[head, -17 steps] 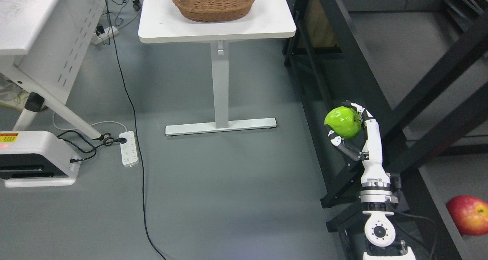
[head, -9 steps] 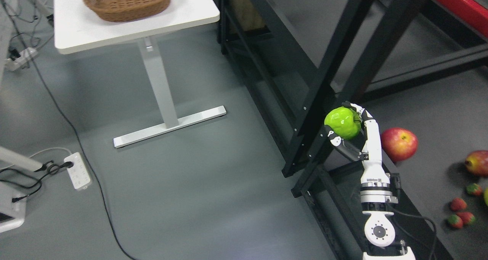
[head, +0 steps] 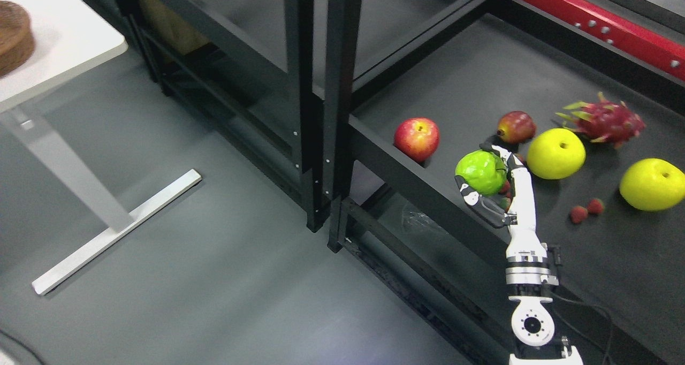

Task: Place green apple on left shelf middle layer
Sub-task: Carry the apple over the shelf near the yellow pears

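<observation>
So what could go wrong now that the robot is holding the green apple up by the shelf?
The green apple sits high in the right hand, so it could slip out and roll. The shelf under it already holds a red apple and a yellow apple, which it might bump. The black posts are also near the arm's path.

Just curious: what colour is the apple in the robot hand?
Bright green, held in the right robot hand; the head view shows it.

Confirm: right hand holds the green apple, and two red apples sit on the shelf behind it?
Not quite. The head view shows the right hand gripping the green apple, but only one red apple sits on the shelf. The two matching fruits there are yellow apples.
</observation>
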{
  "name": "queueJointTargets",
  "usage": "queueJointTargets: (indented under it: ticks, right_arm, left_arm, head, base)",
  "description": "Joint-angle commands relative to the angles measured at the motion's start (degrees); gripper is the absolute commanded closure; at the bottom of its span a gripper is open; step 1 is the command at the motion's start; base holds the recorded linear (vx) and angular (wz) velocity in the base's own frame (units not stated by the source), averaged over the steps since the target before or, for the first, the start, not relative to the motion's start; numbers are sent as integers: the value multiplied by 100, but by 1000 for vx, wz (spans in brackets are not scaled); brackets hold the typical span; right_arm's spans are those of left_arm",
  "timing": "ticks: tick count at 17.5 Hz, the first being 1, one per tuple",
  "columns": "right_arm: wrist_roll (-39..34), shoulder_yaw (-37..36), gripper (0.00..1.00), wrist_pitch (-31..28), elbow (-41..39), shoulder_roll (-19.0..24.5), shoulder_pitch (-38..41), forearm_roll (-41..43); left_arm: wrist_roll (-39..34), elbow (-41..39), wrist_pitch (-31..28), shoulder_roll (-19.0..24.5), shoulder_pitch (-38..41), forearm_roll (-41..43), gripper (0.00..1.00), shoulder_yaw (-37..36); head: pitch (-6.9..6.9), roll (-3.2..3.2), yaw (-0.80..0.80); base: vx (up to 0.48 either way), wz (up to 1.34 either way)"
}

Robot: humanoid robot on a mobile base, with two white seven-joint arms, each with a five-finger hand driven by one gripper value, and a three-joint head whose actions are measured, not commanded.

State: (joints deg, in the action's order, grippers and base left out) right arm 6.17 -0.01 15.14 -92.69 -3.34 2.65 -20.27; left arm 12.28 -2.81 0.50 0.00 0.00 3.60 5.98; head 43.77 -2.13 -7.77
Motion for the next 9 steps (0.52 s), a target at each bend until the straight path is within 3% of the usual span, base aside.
queueJointTargets:
  ticks: [1, 9]
  right_arm:
    - [7, -130, 100, -11, 14, 0, -2, -3]
    - [7, -148, 100, -11, 14, 0, 7, -3]
  left_arm:
    - [-7, 0, 3, 100, 53, 0, 0, 0]
    - [2, 0, 3, 100, 53, 0, 0, 0]
  head:
    - [0, 0, 0]
    - [0, 0, 0]
  base:
    - [38, -773]
    - [103, -534]
